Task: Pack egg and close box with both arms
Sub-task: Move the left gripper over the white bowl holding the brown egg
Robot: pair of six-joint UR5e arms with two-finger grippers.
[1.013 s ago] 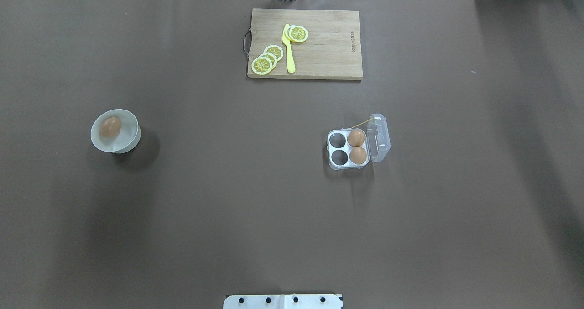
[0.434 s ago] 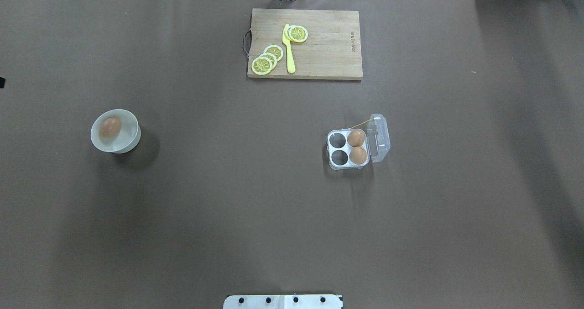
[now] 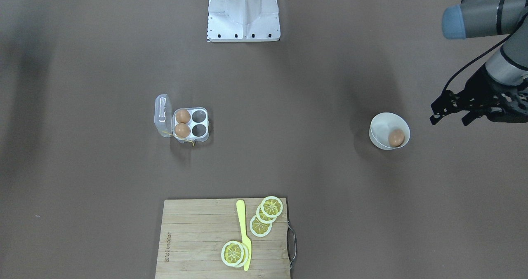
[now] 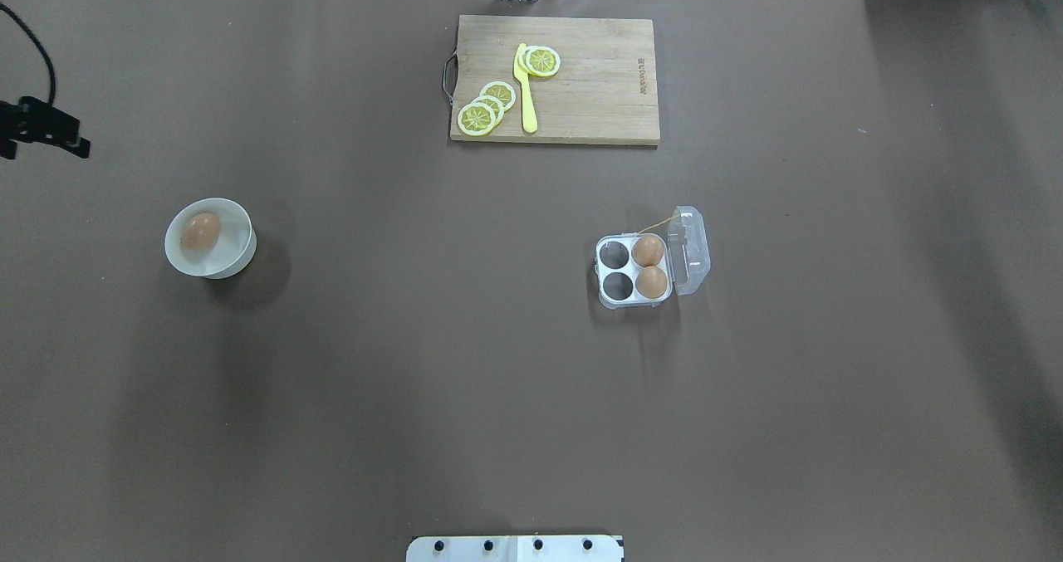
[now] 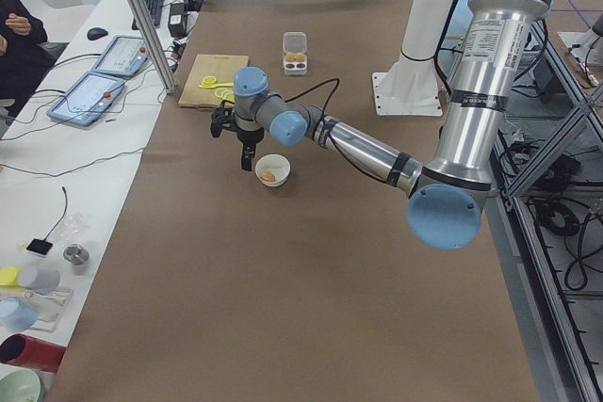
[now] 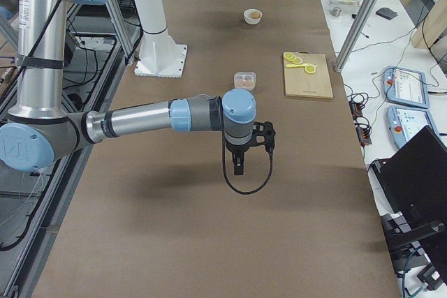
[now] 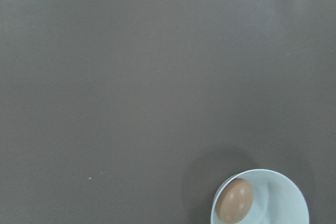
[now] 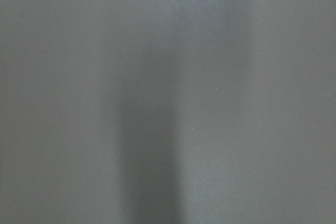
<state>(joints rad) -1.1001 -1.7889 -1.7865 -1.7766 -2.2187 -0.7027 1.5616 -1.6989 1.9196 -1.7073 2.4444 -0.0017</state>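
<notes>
We see the egg (image 4: 201,232) alone in a white bowl (image 4: 237,259) toward the table's left edge. The box (image 4: 631,272), right of centre with its lid open, holds two eggs (image 4: 649,251) in the lid-side cells. The left gripper (image 3: 449,121), partly cut off, hangs near the bowl with fingers apart. Whether the right gripper (image 6: 239,167) is spread or closed we cannot tell. A cutting board (image 4: 598,105) lies at the far edge.

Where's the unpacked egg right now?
Overhead view, left half: the egg lies in the white bowl, far left of the open box; the left gripper hangs apart, nearer the left edge.
</notes>
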